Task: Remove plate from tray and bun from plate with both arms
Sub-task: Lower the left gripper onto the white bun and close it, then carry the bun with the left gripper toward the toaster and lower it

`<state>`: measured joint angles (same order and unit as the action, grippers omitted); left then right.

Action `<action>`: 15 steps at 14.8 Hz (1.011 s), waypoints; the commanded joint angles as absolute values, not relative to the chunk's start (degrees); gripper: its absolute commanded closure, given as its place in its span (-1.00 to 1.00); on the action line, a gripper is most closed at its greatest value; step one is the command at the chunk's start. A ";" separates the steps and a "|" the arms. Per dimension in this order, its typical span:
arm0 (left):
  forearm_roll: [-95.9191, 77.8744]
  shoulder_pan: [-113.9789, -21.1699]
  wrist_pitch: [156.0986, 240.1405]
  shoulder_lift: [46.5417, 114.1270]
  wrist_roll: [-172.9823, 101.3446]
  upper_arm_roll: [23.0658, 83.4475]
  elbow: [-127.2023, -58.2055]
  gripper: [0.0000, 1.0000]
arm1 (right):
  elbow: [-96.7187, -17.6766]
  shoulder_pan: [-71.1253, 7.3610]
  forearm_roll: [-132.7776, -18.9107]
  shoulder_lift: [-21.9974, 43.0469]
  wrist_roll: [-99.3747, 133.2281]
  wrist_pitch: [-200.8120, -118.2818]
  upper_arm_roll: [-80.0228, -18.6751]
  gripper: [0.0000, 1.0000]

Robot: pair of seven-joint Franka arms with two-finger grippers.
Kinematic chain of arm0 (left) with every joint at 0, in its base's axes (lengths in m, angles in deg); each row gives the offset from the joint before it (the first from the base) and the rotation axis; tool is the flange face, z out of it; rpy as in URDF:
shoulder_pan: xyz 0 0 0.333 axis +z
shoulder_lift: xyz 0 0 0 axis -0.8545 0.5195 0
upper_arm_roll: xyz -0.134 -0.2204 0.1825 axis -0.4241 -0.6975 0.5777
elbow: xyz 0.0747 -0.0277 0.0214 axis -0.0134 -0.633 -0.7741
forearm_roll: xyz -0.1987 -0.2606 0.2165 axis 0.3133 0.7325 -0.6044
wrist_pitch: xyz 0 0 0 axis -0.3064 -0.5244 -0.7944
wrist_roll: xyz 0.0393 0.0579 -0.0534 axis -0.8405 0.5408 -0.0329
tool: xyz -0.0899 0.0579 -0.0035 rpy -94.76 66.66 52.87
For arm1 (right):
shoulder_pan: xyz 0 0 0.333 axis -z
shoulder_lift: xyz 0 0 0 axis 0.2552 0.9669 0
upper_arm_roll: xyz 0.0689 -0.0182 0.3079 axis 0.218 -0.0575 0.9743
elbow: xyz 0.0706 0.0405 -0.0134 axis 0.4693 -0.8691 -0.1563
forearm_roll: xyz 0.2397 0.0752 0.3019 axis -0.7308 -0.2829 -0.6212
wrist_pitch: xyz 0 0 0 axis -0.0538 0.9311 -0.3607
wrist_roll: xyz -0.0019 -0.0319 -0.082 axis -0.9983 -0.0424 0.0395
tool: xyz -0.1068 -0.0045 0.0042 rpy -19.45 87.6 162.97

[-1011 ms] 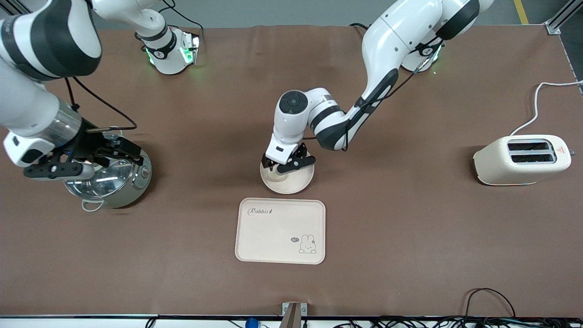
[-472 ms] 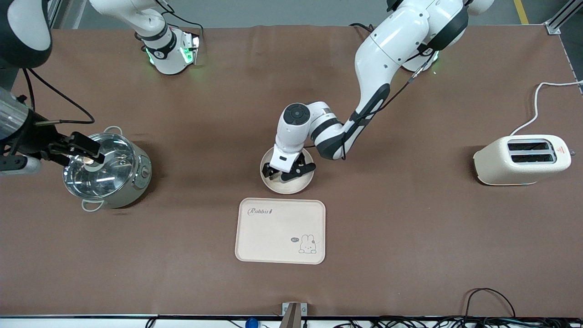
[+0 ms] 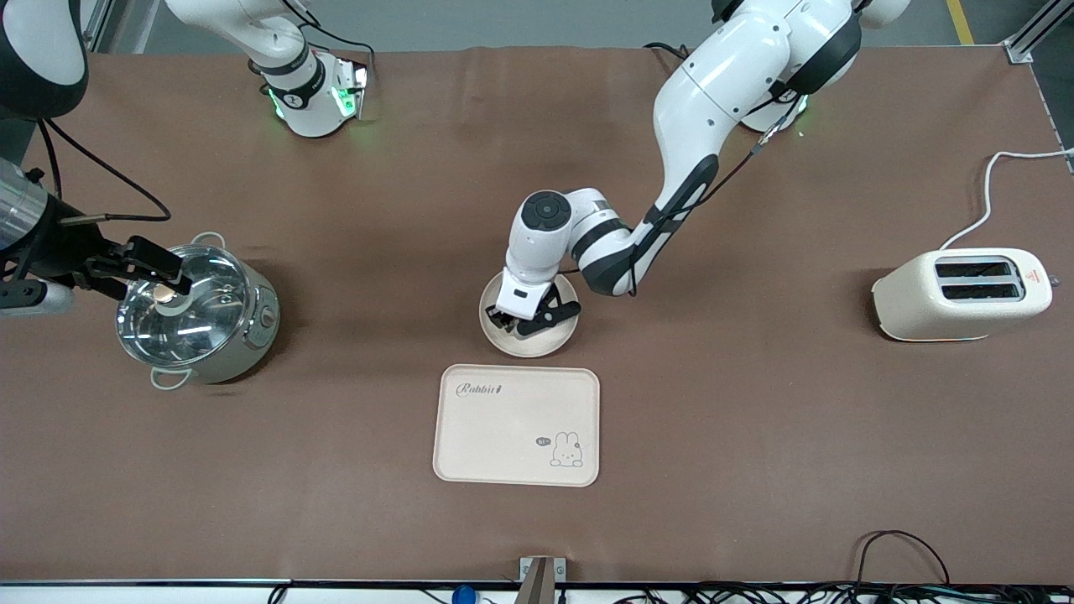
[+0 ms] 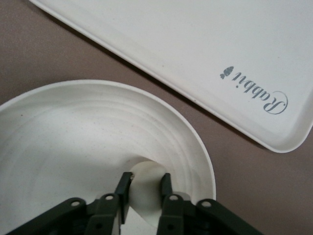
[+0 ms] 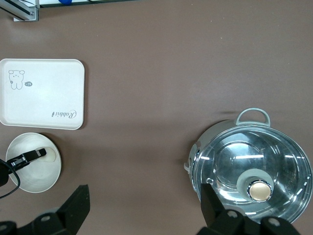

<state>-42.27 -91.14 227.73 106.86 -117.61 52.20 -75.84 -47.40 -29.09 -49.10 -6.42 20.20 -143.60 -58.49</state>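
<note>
Nearest the front camera, the rabbit tray [image 3: 516, 425] lies flat on the brown bench [image 3: 755, 436], nothing on it. Just past its farther edge sits the plate [image 3: 550, 340], close to the tray but not touching it; the left wrist view shows a strip of bench between the plate's rim [image 4: 205, 156] and the tray's corner [image 4: 274, 132].

The left hand [image 3: 527, 319] is down inside the plate, and the bun [image 4: 145, 188] sits right between its two fingers [image 4: 123, 188]. The fingers stand slightly apart with the pale bun filling the gap, pressed in on both sides, so the hand is clamped on it. The bun rests on the plate's floor. Only its end and top show; the fingers and hand cover the rest, so its full length is hidden and I cannot tell which way its long axis runs. From the front camera the bun is too buried under the hand to pick out.

Toward the right arm's end of the bench stands the steel pot [image 3: 201, 323] with its glass lid [image 5: 254, 171] on. The right hand [image 3: 126, 268] hangs over the pot's rim, fingers spread wide, holding nothing. Its own wrist view shows both fingertips.

Toward the left arm's end, the cream toaster [image 3: 961, 295] stands well apart from everything.
</note>
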 commanded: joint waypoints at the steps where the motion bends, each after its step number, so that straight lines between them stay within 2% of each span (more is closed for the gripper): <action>1: -43.76 -91.48 227.47 106.40 -118.05 52.77 -75.26 1.00 | -48.88 -27.79 -48.05 -8.02 19.94 -143.51 -57.17 -1.00; 2: -43.85 -91.05 226.43 104.83 -117.70 52.77 -75.34 1.00 | -48.88 -27.70 -48.05 -8.02 20.02 -143.51 -57.17 -1.00; 5: -41.15 -87.11 212.84 100.08 -109.31 50.41 -75.08 0.99 | -48.62 -26.31 -48.05 -8.54 20.64 -143.51 -55.25 -1.00; 7: -38.76 -80.18 208.86 96.13 -95.89 47.78 -75.95 1.00 | -48.79 -22.18 -47.70 -9.60 20.20 -142.63 -52.00 -1.00; 9: -38.49 -70.96 204.20 93.75 -79.98 44.62 -77.80 1.00 | -48.88 -21.73 -45.78 -10.82 20.03 -140.61 -51.90 -1.00; 13: -38.75 -48.90 204.00 92.86 -53.68 36.53 -84.12 1.00 | -48.97 -21.55 -45.33 -11.53 20.03 -139.11 -51.90 -1.00; 15: -39.02 -42.29 206.88 92.95 -45.40 35.81 -87.02 0.98 | -48.97 -21.55 -45.33 -11.45 20.03 -139.11 -51.90 -1.00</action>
<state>-39.23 -47.42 203.66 94.00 -51.83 37.87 -82.41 -47.43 -22.78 -46.55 -10.15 20.18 -139.11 -53.32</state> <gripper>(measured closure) 0.859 0.000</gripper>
